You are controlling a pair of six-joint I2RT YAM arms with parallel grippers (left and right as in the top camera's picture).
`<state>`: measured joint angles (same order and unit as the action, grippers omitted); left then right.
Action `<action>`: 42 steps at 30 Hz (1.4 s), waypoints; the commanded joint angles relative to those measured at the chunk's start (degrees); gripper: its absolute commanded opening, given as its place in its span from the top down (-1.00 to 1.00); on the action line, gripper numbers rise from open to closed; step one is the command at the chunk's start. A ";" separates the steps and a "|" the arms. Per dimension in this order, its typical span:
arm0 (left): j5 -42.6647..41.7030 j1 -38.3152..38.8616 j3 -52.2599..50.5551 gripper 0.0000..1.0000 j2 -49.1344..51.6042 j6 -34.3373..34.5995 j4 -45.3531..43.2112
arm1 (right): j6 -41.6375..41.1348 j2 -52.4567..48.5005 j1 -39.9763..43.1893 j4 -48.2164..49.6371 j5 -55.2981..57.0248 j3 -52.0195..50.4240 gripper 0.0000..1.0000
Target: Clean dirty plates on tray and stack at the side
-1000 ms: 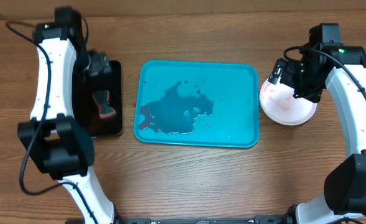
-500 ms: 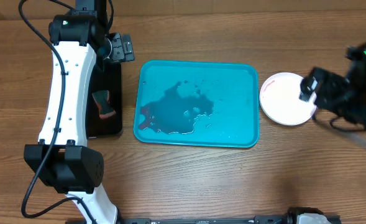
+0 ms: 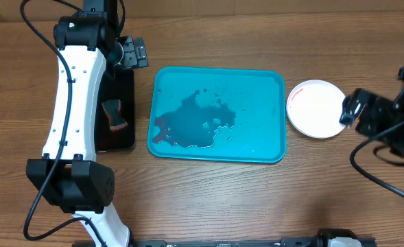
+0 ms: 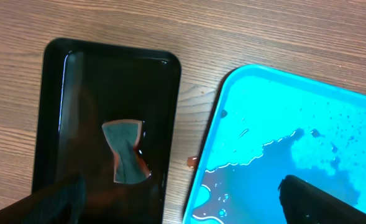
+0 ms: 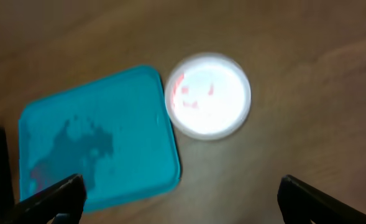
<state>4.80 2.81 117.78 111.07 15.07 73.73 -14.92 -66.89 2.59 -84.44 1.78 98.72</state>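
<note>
The turquoise tray [image 3: 256,147] lies mid-table with no plate on it, only a puddle of water and a red smear at its front left. It also shows in the left wrist view [image 4: 332,112] and the right wrist view [image 5: 127,106]. A white plate [image 3: 316,108] with a faint red smear sits on the table just right of the tray, blurred in the right wrist view [image 5: 207,94]. No pale blue or yellow-green plate shows. My left gripper [image 3: 132,53] [image 4: 179,208] is open and empty, high over the tray's left edge. My right gripper [image 3: 353,110] [image 5: 179,202] is open and empty, raised right of the plate.
A black tray [image 3: 127,134] [image 4: 77,93] lies left of the turquoise tray, with a sponge [image 3: 114,115] [image 4: 128,152] in it. A small red drop sits on the wood between the two trays [image 4: 191,161]. Bare wooden table [image 3: 208,199] surrounds everything.
My right arm has drawn back to the right, off the white plate, which stays on the table. My left arm lifted away from the black tray a second ago and has since held still.
</note>
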 commanded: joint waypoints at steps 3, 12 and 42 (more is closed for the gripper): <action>0.07 0.22 0.46 -1.00 0.42 0.83 -0.07 | 0.59 4.92 -1.90 17.79 2.03 -9.40 -1.00; 0.07 0.22 0.46 -1.00 0.42 0.83 -0.07 | 1.88 26.14 -4.83 60.04 1.97 -49.51 -1.00; 0.07 0.48 0.46 -0.99 0.42 0.81 -0.07 | 2.27 65.46 -8.48 80.30 4.42 -98.25 -1.00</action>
<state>4.78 3.03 117.78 111.07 15.09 73.73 -13.45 -3.18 -5.41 -4.36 6.28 1.10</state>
